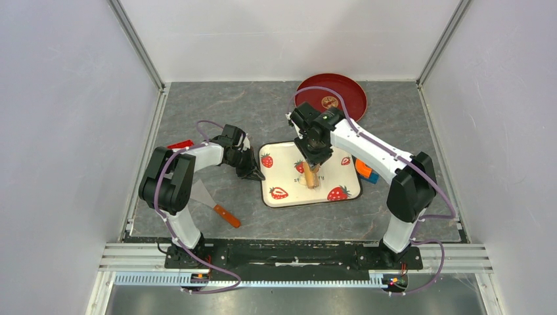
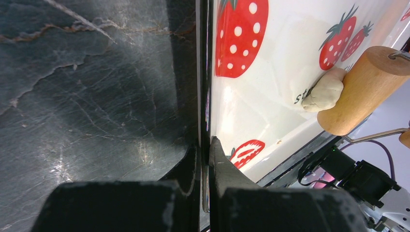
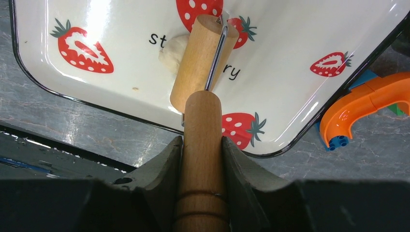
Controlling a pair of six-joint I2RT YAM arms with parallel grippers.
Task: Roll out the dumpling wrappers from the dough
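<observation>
Right wrist: right claw [image 3: 202, 142] grips the roller [image 3: 198, 63] by its handle, dough lump [image 3: 173, 53] ahead touching its drum.

Dough lump [image 3: 172, 52] half behind the wooden roller [image 3: 200, 58]; red plate [image 1: 349, 92] partly behind the right arm [image 1: 368, 147]; tray lettering [image 3: 155, 38] incomplete.

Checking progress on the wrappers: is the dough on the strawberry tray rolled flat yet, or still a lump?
Still a lump: the dough sits thick and rounded against the wooden roller on the tray, not spread thin.
</observation>
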